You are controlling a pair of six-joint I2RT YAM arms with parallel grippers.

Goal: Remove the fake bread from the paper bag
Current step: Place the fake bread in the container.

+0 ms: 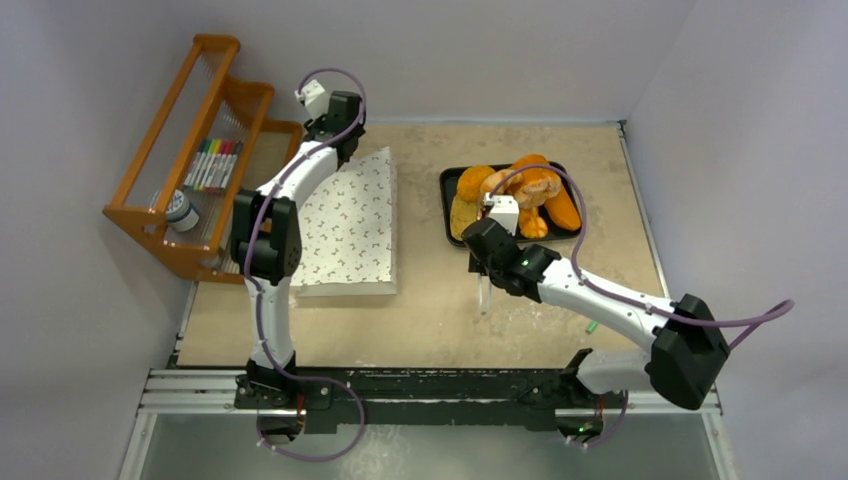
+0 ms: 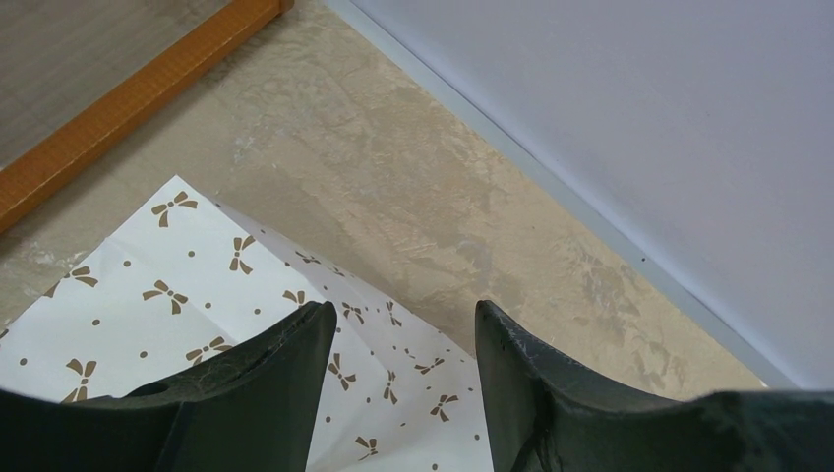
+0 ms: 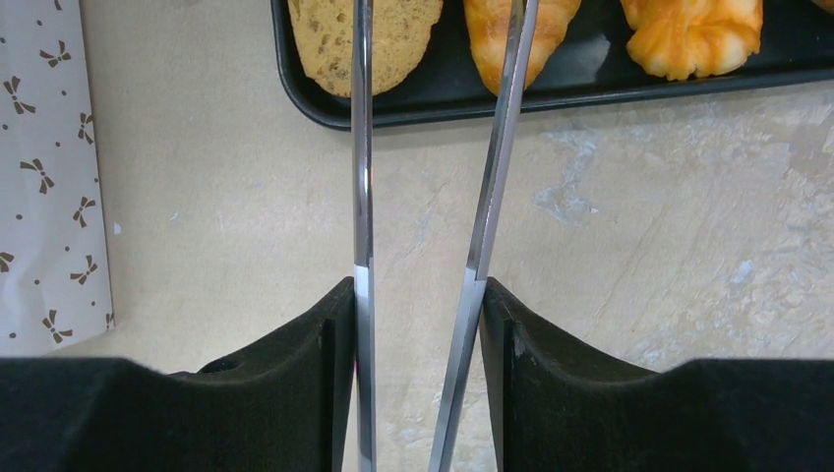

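Observation:
The white paper bag (image 1: 350, 225) with brown bow prints lies flat on the left of the table. My left gripper (image 1: 340, 115) hovers over the bag's far corner (image 2: 128, 315), its jaws open (image 2: 405, 310) with nothing between them. The fake bread (image 1: 530, 190) is piled on a black tray (image 1: 445, 205) at the right. My right gripper (image 1: 487, 238) sits just before the tray, shut (image 3: 418, 285) on metal tongs (image 3: 363, 147). Their tips hang over the bare table in front of the tray. A croissant (image 3: 693, 39) lies further right.
A wooden rack (image 1: 200, 150) holding coloured markers (image 1: 212, 165) and a jar stands at the far left, close to the bag. A small green bit (image 1: 592, 326) lies on the table by the right arm. Walls border the table's far and right sides.

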